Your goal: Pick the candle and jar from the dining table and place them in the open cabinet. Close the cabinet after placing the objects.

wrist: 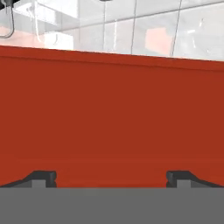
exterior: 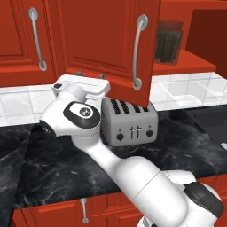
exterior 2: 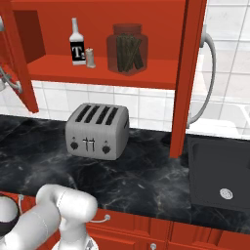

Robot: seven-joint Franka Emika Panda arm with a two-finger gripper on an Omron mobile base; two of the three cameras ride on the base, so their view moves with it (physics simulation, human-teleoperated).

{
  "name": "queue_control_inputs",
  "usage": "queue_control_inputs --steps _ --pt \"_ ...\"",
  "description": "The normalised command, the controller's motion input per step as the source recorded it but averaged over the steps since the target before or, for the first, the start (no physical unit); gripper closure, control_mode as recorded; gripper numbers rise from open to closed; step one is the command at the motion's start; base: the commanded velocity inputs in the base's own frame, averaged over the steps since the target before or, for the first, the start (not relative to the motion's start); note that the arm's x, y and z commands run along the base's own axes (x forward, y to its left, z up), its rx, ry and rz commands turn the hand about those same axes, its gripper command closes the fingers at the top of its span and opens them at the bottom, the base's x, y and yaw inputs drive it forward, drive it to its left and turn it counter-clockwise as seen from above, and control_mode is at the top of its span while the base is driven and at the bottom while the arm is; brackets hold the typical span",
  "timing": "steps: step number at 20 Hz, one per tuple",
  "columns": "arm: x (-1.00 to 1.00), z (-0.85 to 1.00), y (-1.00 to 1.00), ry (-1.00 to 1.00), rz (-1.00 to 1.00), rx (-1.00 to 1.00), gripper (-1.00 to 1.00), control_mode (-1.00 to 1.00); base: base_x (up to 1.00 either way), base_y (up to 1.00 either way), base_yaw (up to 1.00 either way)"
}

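We see the jar (exterior 2: pixel 128 48) standing upright on the red shelf of the open cabinet (exterior 2: pixel 102 71), with the candle (exterior 2: pixel 90 58) just to its left, beside a black-labelled bottle (exterior 2: pixel 76 43). Below them a toaster (exterior 2: pixel 97 131) sits on the marble counter (exterior 2: pixel 146 180) (a dark sink (exterior 2: pixel 219 173) lies to the right). In the hand view our gripper (wrist: pixel 111 178) faces a flat red panel, its fingertips (wrist: pixel 43 177) spread wide apart with nothing between them.

jar (exterior 2: pixel 128 49) on cabinet shelf (exterior 2: pixel 105 73), candle (exterior 2: pixel 90 58) beside
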Motion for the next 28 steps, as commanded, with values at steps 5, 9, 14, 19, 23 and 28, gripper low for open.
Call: queue_control_inputs --steps 5,9,14,19,23,28 --pt "0.20 0.10 -0.20 -0.04 0.22 0.11 -1.00 -1.00 0.00 0.00 0.00" --pt "0.30 0.12 -0.31 -0.01 0.21 0.13 -1.00 -1.00 0.00 0.00 0.00" --pt "0.44 0.10 -0.38 0.01 0.16 0.16 -1.00 -1.00 0.00 0.00 0.00" --pt "0.48 0.05 -0.33 0.09 0.06 0.15 -1.00 -1.00 0.00 0.00 0.00" --pt "0.46 0.01 -0.29 0.11 0.02 0.11 -1.00 -1.00 0.00 0.00 0.00" --pt "0.49 -0.04 -0.20 0.13 0.00 0.03 -1.00 -1.00 0.00 0.00 0.00"
